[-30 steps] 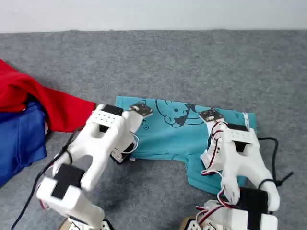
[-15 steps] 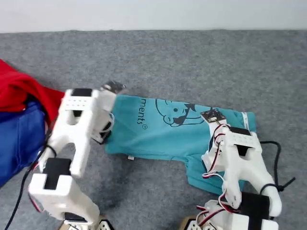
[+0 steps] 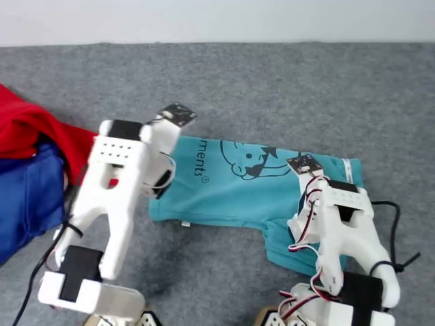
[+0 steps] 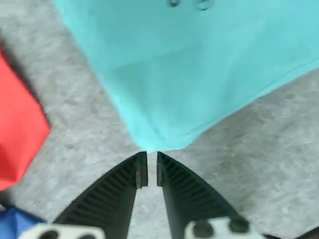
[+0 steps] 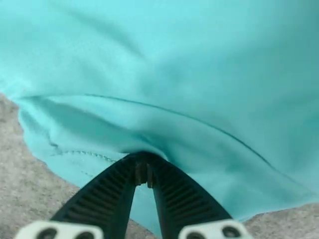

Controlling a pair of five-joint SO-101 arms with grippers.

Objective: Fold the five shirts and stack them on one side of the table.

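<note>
High view, from the near edge: 2 white arms stand side by side on the grey table (image 3: pixel 285 81). The right arm (image 3: pixel 343 224) points straight ahead over the near right part of a teal shirt (image 3: pixel 231 193). The left arm (image 3: pixel 112 204) leans ahead and slightly to the right.

The teal shirt lies spread across the middle of the table, print up, with 1 flap hanging toward the near right beside the right arm. The right claw (image 5: pixel 143 175) is clamped on a raised fold of this shirt, and the cloth bunches at its tips beside a stitched edge.

The left claw (image 4: pixel 148 172) sits at the shirt's left edge. Its 2 fingers almost meet, with a thin slit between them, and the tips are at a corner of the teal cloth. Whether any cloth is pinched there I cannot tell.

At the left edge of the table, a blue shirt (image 3: pixel 27 197) lies crumpled. Just beyond it, a red shirt (image 3: pixel 34 129) partly covers it, with 1 red flap reaching right toward the left arm. Farthest off, the table meets a white wall (image 3: pixel 217 20).
</note>
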